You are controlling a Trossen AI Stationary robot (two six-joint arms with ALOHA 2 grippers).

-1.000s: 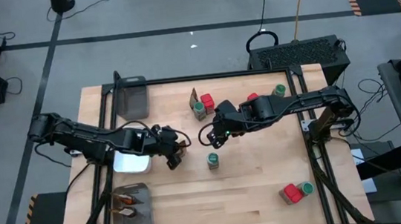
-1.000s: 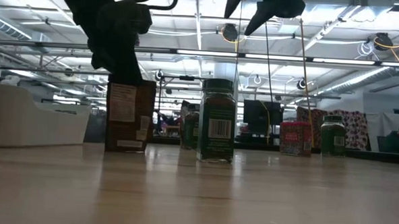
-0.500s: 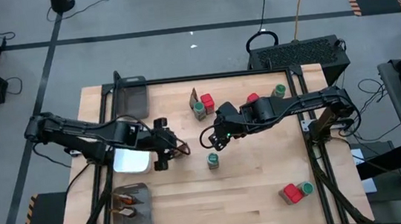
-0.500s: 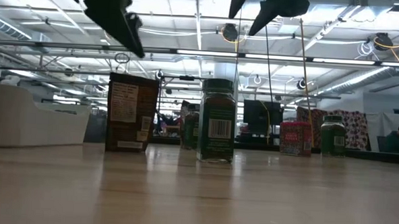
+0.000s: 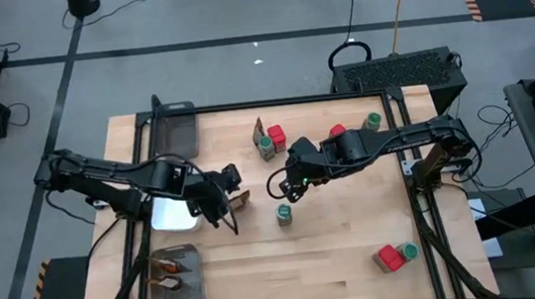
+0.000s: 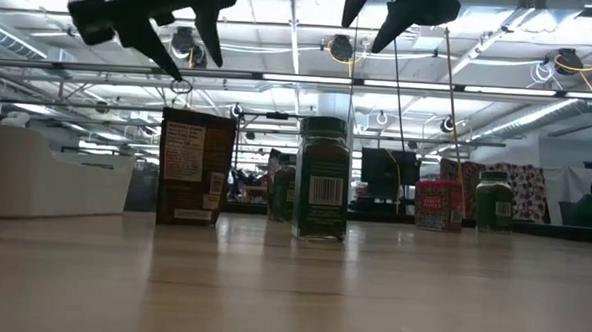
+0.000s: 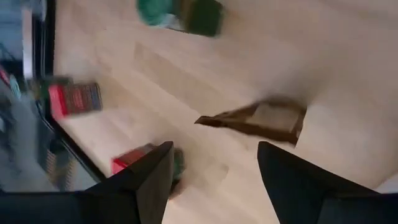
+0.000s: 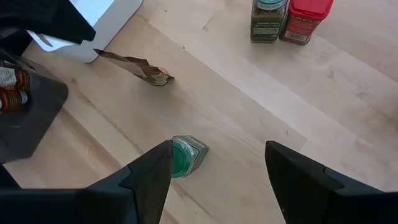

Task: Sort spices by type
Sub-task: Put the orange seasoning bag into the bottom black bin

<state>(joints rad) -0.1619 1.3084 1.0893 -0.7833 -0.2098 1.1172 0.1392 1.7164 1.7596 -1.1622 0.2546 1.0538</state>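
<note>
Standing on its flat base near the centre-left of the high view, just right of the white dish [image 5: 173, 215], the brown sachet [image 5: 239, 199] is free of the left gripper [image 5: 221, 202], whose fingers are spread with nothing between them and hang above and beside the packet's top in the low view, upper left of that frame. The sachet reads as light, thin-walled and soft, pinched to a narrow seam at the top, so it probably tips or crumples easily; a grip across the flat faces below the seam, taken gently, looks safer than a pinch at the pointed top

A green-lidded jar [image 5: 282, 214] stands alone in the middle of the high view, below the right gripper [image 5: 282, 181], which hovers over it with jaws parted and empty. The jar looks rigid, squarish and smooth, likely a little heavier and somewhat slippery; taking it across two opposite flat sides under the lid seems the steadier hold

More spices stand further off: a jar, a red box [image 5: 276, 135] and another sachet grouped at upper centre, a red box and jar at upper right, and a red box [image 5: 388, 255] with a jar at lower right. A grey mesh tray [image 5: 176, 282] at lower left already holds a few small brown bottles, and a second tray [image 5: 178, 129] sits at upper left
</note>
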